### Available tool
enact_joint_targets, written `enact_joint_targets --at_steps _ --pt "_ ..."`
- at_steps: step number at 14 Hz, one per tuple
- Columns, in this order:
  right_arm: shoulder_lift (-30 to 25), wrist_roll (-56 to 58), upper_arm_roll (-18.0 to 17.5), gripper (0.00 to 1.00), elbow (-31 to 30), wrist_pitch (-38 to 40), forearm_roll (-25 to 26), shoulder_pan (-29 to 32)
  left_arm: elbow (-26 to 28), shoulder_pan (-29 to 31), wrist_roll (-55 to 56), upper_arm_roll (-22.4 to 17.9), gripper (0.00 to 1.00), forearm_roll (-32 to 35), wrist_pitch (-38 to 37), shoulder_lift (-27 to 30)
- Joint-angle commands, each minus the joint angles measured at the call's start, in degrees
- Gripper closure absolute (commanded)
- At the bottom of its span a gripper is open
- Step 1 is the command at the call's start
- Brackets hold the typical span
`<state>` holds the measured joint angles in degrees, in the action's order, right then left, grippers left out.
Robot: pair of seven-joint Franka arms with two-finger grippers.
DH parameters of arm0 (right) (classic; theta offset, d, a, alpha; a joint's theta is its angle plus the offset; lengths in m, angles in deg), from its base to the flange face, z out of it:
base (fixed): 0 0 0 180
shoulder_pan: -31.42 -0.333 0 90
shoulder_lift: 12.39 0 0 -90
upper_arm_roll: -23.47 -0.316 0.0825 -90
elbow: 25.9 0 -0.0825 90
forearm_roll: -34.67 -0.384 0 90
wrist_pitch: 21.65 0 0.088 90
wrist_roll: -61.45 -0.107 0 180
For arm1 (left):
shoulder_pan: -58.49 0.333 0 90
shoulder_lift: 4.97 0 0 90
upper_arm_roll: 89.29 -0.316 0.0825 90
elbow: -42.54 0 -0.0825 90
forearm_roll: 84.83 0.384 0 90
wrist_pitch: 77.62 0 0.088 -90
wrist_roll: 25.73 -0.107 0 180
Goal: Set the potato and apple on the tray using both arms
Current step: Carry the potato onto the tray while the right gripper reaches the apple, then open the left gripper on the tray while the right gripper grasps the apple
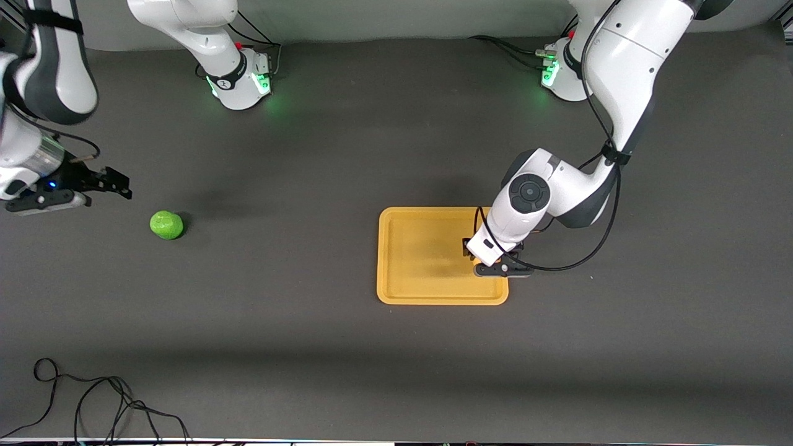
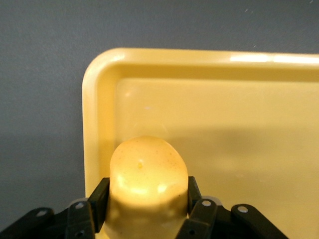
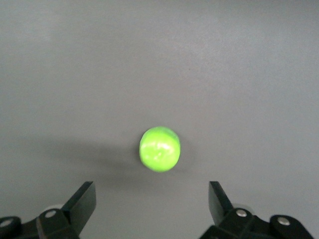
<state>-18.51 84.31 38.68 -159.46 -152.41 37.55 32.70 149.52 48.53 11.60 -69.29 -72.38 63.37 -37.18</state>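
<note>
My left arm bends down over the tray (image 1: 421, 260), its left claw (image 1: 489, 263) clamped on the potato (image 2: 148, 184) above the tray's end toward that arm's side. In the left wrist view the potato's long axis runs out past the fingertips (image 2: 99, 199); the front view hides most of it. The right claw (image 3: 152, 201) hangs spread apart over the table (image 1: 310, 155) near the apple (image 1: 166, 224).
</note>
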Motion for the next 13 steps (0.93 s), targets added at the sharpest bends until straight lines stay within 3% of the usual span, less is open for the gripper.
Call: enact_joint_targets --at_steps 1,8,10,12,13 --pt "3.99 0.96 0.95 0.0 -3.19 -8.96 0.2 -0.14 1.21 -0.5 3.35 -0.32 1.0 1.0 1.83 0.13" --pt "11.38 1.22 1.13 0.0 -7.32 -19.7 -1.03 0.3 1.3 -1.38 5.56 -0.32 1.0 1.08 2.89 -1.02" --pt "13.4 1.66 1.22 0.0 -7.41 -21.19 -1.29 0.47 1.3 -1.29 5.48 -0.32 0.82 1.08 2.89 -1.02" --pt "14.82 1.92 1.13 0.0 -7.33 -21.82 -3.66 0.48 1.3 -1.2 5.48 -0.32 0.53 1.08 2.89 -1.1" --pt "15.08 2.79 1.13 0.0 -7.32 -21.82 -4.63 0.3 1.3 -1.03 5.56 -0.32 0.33 1.08 2.98 -1.1"
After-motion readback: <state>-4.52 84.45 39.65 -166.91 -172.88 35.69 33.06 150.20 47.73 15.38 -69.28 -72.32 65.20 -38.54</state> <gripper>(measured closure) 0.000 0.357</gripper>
